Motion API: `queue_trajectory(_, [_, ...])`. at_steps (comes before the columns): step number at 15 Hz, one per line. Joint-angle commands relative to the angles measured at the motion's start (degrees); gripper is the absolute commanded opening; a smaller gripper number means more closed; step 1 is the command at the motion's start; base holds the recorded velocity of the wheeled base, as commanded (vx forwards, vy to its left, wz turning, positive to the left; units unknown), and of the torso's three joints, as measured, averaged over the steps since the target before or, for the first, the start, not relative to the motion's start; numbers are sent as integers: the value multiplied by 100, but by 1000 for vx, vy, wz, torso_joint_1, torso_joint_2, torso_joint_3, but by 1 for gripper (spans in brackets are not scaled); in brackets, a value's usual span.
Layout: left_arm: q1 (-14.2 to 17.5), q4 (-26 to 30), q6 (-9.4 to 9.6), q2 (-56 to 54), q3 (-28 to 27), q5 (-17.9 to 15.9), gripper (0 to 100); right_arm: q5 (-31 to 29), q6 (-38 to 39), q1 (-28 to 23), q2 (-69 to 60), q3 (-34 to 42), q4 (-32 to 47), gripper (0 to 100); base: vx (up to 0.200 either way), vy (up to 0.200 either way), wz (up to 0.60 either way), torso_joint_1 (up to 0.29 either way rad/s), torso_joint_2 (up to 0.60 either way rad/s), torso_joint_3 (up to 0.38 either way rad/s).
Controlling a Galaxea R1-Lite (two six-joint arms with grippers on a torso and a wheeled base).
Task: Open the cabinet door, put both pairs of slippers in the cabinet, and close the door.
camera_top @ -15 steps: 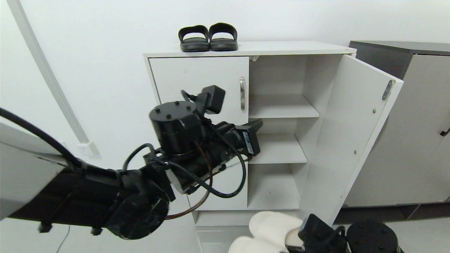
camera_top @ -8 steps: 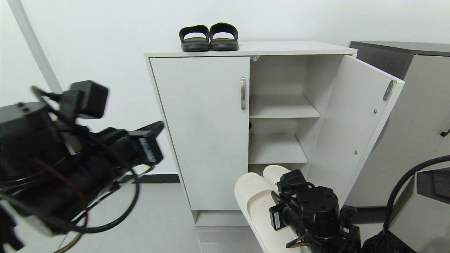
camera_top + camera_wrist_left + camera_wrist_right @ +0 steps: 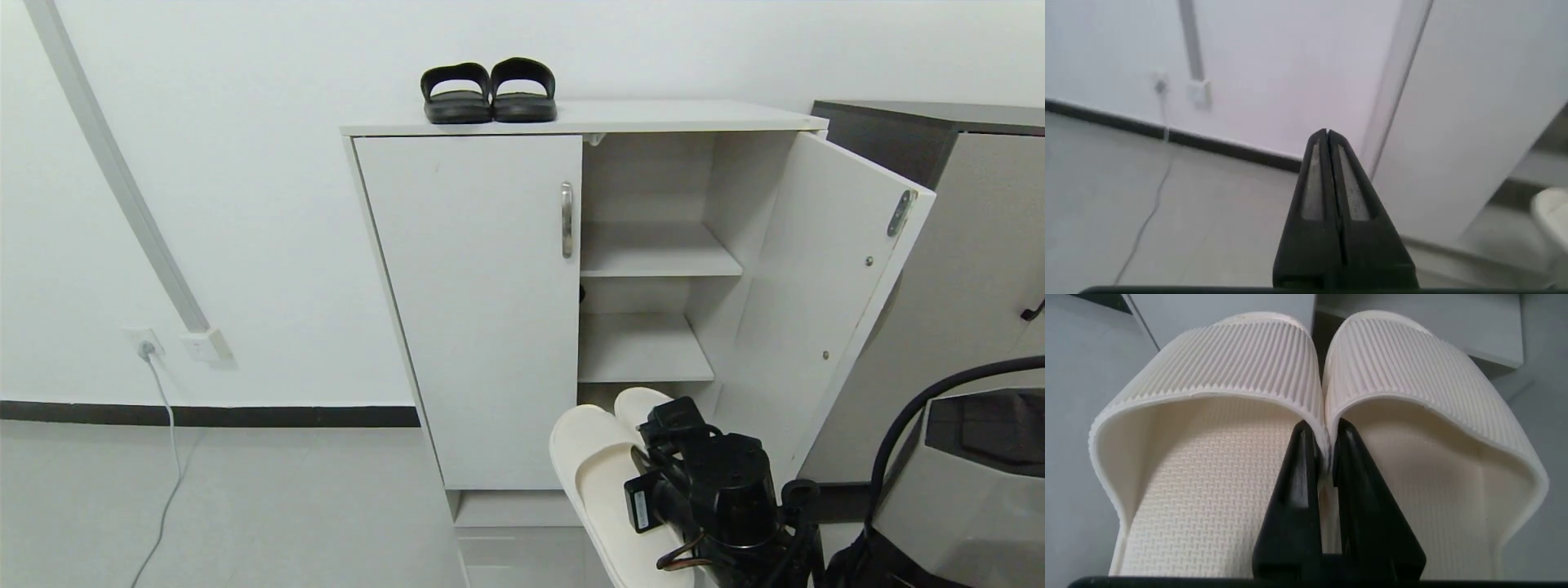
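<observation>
- Jaws of the right gripper [image 3: 1321, 437] are clamped on the white slippers [image 3: 589, 461]. We see both fingers nearly together, pinching the touching inner side walls of the pair.
- Jaws of the left gripper [image 3: 1327, 139] are pressed flat together with nothing between them. It hangs over the floor [image 3: 1167, 212], drawn back from the wall [image 3: 1290, 65] and the cabinet.
- White slippers are held off the floor, side by side, toes toward the cabinet [image 3: 669, 116].
- They sit low in front of the cabinet's open right half, below the lower shelf [image 3: 641, 359]. We cannot tell whether the toes have passed the front edge.
- In the right wrist view both ribbed straps point away from the gripper, and the fingers lie in the seam between the two.
- Right door [image 3: 816, 327] is swung wide open toward the right.
- Left door [image 3: 473, 327] is shut, with its metal handle [image 3: 566, 220] upright at the inner edge.
- Upper shelf [image 3: 653, 261] sits above the lower shelf in the open half.
- Black slippers [image 3: 488, 90] stand on the cabinet top above the left door, side by side and touching.
- Grey cabinet [image 3: 963, 327] stands just beside the white one, to the right, behind the open door.
- Wall socket [image 3: 143, 343] is low on the wall, left of the cabinet. A cable [image 3: 167, 482] is plugged in and trails down to the floor.
</observation>
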Motion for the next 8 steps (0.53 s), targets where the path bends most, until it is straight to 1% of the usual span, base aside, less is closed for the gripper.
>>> queue_trajectory(1, [528, 536, 132, -1896, 1038, -568, 0, 1, 2, 1, 7, 8, 5, 0, 0, 0, 0, 0, 0, 0])
queue_trajectory(2, [616, 519, 220, -2081, 1293, -814, 0, 1, 2, 10, 7, 16, 5, 0, 0, 0, 0, 0, 0, 0])
queue_trajectory(3, [616, 343, 281, -2081, 1425, -1157, 0, 1, 2, 10, 16, 25, 5, 0, 0, 0, 0, 0, 0, 0])
queue_trajectory(4, [616, 202, 281, -2081, 1460, -1447, 0, 1, 2, 10, 16, 52, -4, 0, 0, 0, 0, 0, 0, 0])
queue_trajectory(5, [616, 273, 317, -2081, 1460, -1834, 0, 1, 2, 10, 16, 52, -39, 0, 0, 0, 0, 0, 0, 0])
queue_trajectory(6, [616, 431, 396, -2081, 1487, -2440, 0, 1, 2, 10, 24, 60, -83, 0, 0, 0, 0, 0, 0, 0])
queue_trajectory(7, [616, 405, 475, -2081, 1478, -2810, 0, 1, 2, 10, 68, 60, -109, 0, 0, 0, 0, 0, 0, 0])
queue_trajectory(8, [616, 405, 527, -2081, 1487, -2801, 0, 1, -7, 19, 86, 60, -135, 0, 0, 0, 0, 0, 0, 0])
